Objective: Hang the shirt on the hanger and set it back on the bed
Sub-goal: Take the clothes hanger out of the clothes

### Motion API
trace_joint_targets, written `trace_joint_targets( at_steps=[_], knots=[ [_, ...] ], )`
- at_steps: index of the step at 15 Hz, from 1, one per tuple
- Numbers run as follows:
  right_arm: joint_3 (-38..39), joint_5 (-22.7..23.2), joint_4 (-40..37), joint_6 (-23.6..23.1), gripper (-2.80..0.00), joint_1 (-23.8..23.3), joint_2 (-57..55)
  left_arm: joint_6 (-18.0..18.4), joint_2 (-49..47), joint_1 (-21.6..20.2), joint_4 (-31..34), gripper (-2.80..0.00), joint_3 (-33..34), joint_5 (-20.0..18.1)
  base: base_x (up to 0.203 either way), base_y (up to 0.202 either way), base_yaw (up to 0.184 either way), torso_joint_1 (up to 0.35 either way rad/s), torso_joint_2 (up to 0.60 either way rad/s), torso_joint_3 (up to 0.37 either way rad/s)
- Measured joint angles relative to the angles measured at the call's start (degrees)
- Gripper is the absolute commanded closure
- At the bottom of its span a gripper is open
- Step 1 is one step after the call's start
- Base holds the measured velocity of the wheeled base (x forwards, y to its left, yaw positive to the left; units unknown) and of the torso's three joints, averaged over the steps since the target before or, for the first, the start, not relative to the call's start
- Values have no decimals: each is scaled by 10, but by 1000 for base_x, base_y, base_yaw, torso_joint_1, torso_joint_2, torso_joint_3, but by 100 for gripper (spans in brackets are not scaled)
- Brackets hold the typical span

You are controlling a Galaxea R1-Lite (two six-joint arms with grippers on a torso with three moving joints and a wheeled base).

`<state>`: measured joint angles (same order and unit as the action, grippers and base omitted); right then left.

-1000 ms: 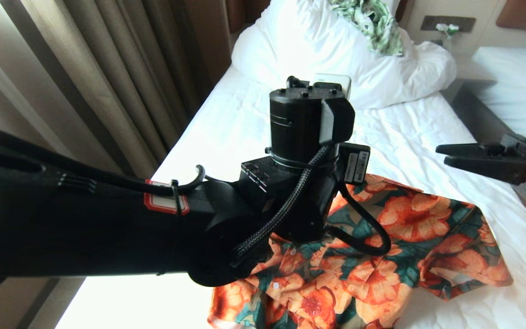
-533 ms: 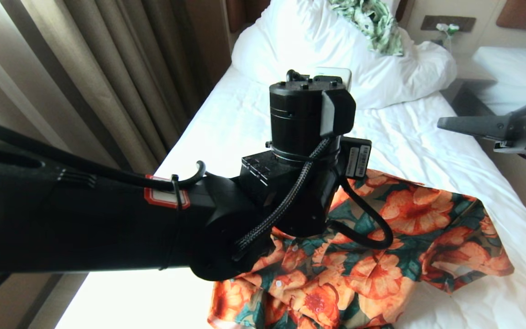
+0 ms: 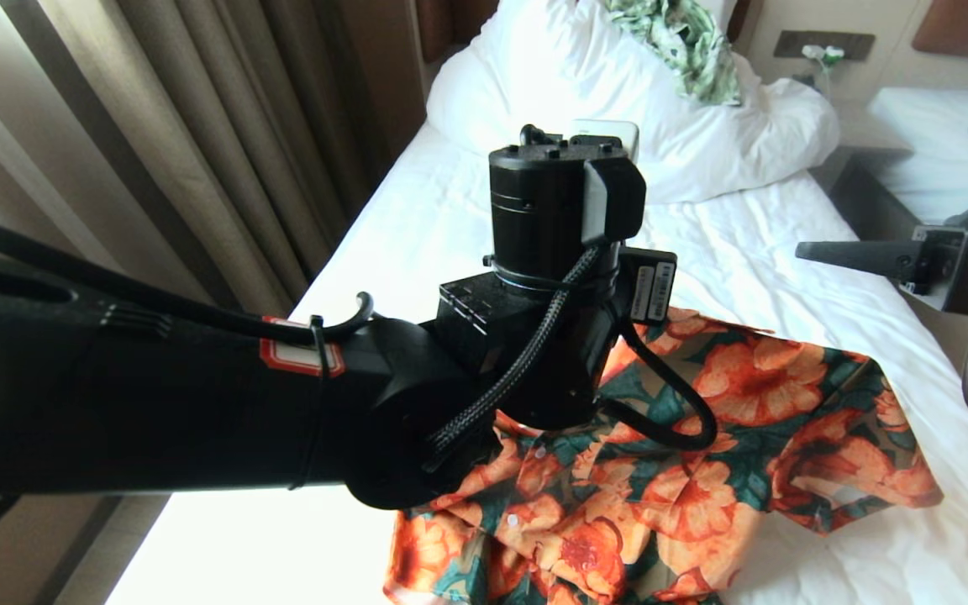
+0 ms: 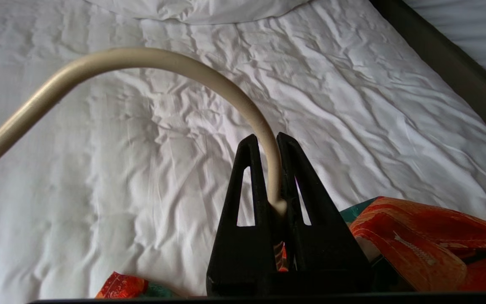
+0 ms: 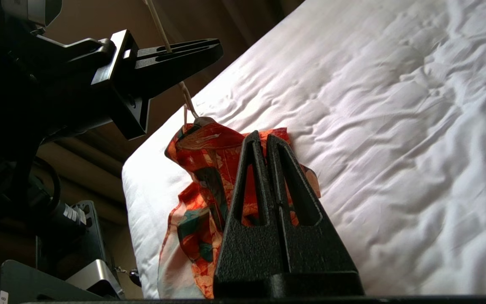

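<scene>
We have the left gripper (image 4: 269,169) pinched on the stem of the cream wire hanger (image 4: 150,63), the floral shirt (image 3: 702,437) draped from it onto the bed (image 3: 753,252). The shirt is light, limp cloth (it will slide off thin wire), so we would take it at the collar or shoulder seam; the right gripper (image 5: 266,139) hangs above the sheet, jaws pressed together, empty.

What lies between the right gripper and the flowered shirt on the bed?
Only bare white sheet: in the right wrist view, the right gripper, empty, is apart from the shirt.

The left arm (image 3: 198,403) spans the shirt (image 3: 702,470) spread on the bed (image 3: 753,252).
</scene>
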<state>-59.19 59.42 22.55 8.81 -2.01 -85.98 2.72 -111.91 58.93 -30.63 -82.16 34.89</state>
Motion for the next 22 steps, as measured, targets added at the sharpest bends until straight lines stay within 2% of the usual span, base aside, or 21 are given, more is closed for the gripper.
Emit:
trace_joint_targets(
  at_steps=[7, 14, 18, 22],
  knots=[
    [5, -1, 1, -2, 0, 0, 6, 0, 2, 0, 0, 0, -3, 0, 0, 0, 0, 151, -495, -345],
    [7, -1, 1, -3, 0, 1, 12, 48, 14, -9, 1, 0, -26, -1, 0, 0, 0, 211, -578, -363],
    [10, -1, 1, -4, 0, 1, 18, 58, 20, -11, 3, 0, -38, 0, 0, 0, 0, 163, -407, -245],
    [11, -2, 1, -3, 0, 0, 25, 67, 25, -12, 33, 0, -65, 1, 0, 0, 0, 149, -354, -208]
  ],
)
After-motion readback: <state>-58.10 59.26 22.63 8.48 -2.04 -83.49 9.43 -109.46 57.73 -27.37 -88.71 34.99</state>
